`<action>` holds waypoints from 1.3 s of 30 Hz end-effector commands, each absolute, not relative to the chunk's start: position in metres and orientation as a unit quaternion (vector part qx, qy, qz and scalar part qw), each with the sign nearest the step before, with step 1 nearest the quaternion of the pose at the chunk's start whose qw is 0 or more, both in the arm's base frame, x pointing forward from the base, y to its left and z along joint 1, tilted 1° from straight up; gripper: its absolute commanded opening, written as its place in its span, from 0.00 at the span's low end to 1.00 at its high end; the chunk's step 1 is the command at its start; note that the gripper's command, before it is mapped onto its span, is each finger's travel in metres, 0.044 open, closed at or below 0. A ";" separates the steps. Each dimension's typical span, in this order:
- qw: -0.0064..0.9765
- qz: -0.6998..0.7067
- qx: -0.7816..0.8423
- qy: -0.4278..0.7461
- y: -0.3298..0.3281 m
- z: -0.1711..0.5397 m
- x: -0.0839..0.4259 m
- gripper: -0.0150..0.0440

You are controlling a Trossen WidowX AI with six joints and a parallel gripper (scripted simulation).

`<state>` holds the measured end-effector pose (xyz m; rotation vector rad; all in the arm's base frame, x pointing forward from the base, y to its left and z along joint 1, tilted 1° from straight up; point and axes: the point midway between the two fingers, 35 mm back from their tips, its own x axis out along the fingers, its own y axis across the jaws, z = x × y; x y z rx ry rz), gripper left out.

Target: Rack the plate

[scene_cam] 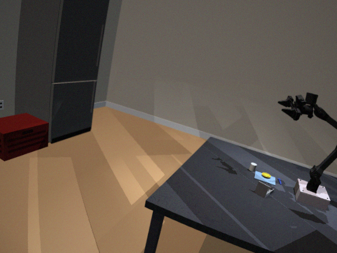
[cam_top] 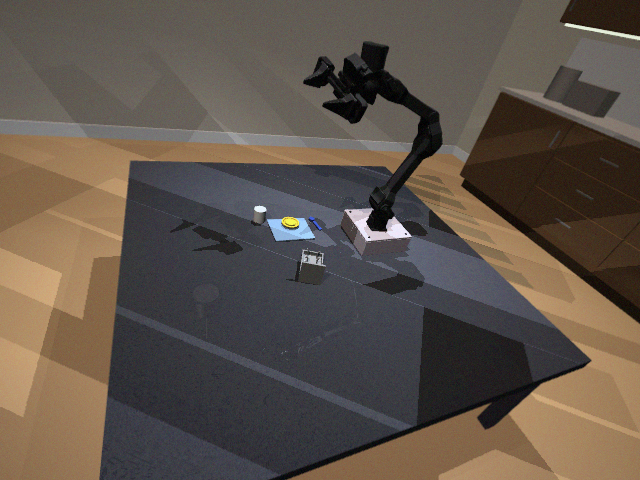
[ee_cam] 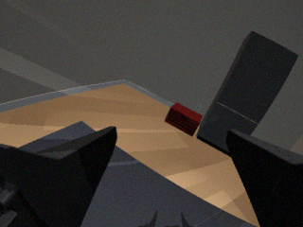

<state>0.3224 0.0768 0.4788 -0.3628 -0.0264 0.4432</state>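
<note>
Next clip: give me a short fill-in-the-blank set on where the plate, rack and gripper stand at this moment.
1. The yellow plate lies flat on a light ______ mat.
2. The gripper is raised high above the table with its fingers ______ and nothing between them.
3. The dish rack holds ______ plates in its slots.
4. The white cup stands on the table ______ the mat, not on it.

Missing words: blue; open; no; beside

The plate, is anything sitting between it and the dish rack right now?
Nothing visible does. The yellow plate lies on the blue mat, and the dish rack stands apart nearby, with bare table between. The white cup and blue pen flank the mat, off that path.
</note>
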 end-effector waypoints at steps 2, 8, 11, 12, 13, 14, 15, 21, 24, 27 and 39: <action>0.964 0.192 -0.164 0.087 0.057 0.419 0.361 0.93; 0.957 0.165 -0.150 0.185 0.035 0.358 0.386 0.93; 0.950 0.151 -0.143 0.233 0.023 0.327 0.395 0.93; 0.947 0.146 -0.140 0.249 0.019 0.317 0.397 0.93; 0.944 0.142 -0.138 0.265 0.014 0.307 0.399 0.93; 0.940 0.137 -0.135 0.281 0.010 0.296 0.400 0.93; 0.936 0.133 -0.132 0.297 0.006 0.286 0.401 0.93; 0.907 0.107 -0.115 0.391 -0.018 0.225 0.402 0.93; 0.889 0.095 -0.106 0.436 -0.030 0.196 0.397 0.93; 0.868 0.084 -0.097 0.480 -0.041 0.167 0.391 0.93; 0.761 0.050 -0.056 0.645 -0.080 0.067 0.338 0.93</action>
